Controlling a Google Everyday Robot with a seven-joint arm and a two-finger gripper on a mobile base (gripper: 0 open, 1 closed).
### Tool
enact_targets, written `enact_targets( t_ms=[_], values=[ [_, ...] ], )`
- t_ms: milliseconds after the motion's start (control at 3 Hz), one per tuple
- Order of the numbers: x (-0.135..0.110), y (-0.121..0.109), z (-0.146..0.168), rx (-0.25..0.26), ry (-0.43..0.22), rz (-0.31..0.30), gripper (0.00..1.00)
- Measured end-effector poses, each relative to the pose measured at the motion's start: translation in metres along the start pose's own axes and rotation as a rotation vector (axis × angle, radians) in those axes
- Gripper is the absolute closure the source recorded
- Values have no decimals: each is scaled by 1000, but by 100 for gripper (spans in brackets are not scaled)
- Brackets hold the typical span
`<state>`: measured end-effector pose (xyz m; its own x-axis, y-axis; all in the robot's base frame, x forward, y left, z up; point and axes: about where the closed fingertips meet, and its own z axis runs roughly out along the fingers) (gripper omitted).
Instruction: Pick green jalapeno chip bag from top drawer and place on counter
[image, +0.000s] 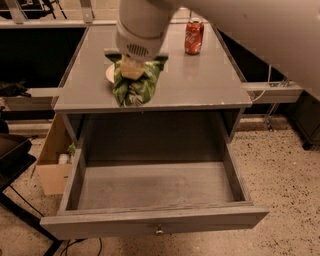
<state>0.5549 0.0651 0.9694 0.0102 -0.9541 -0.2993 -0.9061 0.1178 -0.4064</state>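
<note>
A: Go, near end first. What's up front?
B: Top drawer (150, 220), pulled wide open, round knob (159, 230) on the front panel. Inside it's just bare grey floor, no bag in there.

A: Left of it?
B: Tan cardboard box (50, 167) on the floor, just beside the drawer's left wall. There's something small inside, can't tell what. It's not part of the task.

A: So where's the bag?
B: The green jalapeno chip bag (134, 86) is up over the tabletop (200, 85), near the front edge and left of centre. It's bunched up and upright under the gripper.

A: Gripper?
B: The gripper (132, 70) is right at the bag's top, below the big white wrist (140, 30). It's clamped on the crumpled top of the bag and mostly in plain view.

A: Is the bag touching the surface?
B: Cannot tell. Its lower end lines up with the tabletop's front edge, so it could be resting there or hanging just above.

A: Farther back?
B: A pale bowl (109, 73) just behind the bag, mostly hidden by it. A red soda can (194, 36) stands upright toward the far right, well apart from the bag.

A: Progress call?
B: Late stage, I'd say. The pick looks done, since the bag is out of the drawer and over the tabletop. What's left is to set it down, let go and clear the arm.

A: Risks?
B: It's close to the front edge, so it might tip off into the drawer on release. The bowl is tight behind it too.
</note>
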Motion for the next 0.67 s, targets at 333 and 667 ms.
enact_targets(
  t_ms=[333, 667],
  values=[
    [-37, -45, -11, 22, -2, -32, 100],
    [-83, -100, -10, 84, -97, 9, 100]
  ],
)
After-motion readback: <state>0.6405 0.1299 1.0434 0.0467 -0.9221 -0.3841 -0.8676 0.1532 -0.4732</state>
